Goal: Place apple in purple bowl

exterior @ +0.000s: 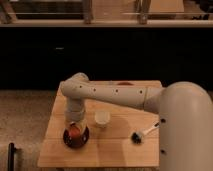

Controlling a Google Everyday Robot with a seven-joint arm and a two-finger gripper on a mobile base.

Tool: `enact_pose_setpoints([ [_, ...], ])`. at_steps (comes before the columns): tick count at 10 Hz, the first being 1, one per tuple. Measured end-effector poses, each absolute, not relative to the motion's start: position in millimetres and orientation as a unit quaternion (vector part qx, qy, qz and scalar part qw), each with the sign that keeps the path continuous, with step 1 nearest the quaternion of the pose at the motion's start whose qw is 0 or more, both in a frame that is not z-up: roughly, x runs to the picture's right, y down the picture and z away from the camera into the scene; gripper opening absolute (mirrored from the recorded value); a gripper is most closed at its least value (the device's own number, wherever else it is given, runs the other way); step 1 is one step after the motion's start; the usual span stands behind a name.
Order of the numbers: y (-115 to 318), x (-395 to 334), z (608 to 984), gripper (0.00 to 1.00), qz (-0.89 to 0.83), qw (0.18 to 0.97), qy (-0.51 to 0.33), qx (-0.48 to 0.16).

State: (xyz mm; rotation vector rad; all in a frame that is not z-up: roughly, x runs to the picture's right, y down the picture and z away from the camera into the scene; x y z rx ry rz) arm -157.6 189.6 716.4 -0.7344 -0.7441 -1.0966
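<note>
The purple bowl [76, 138] sits dark and shallow at the front left of the wooden table [115, 150]. The small red-orange apple [74, 131] lies within the bowl's rim. My gripper [75, 124] hangs slightly tilted right above the apple, at the end of the white arm [110, 94] that reaches in from the right. Whether the apple rests in the bowl or is held just above it cannot be told.
A small pale cup [102, 118] stands just right of the bowl. A black-headed brush with a white handle [145, 132] lies at the right. An orange-red dish [123, 84] shows at the table's far edge behind the arm. A dark post [11, 156] stands at the lower left.
</note>
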Motion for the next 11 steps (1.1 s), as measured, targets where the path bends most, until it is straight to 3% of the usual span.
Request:
enact_pose_setpoints([
  [4, 187.8, -158.8, 716.7, 0.73, -0.524, 0.693, -0.354, -0.344],
  [5, 187.6, -159.4, 716.5, 0.78, -0.529, 0.688, -0.357, -0.345],
  [11, 182.1, -156.4, 713.8, 0.80, -0.539, 0.680, -0.359, -0.343],
])
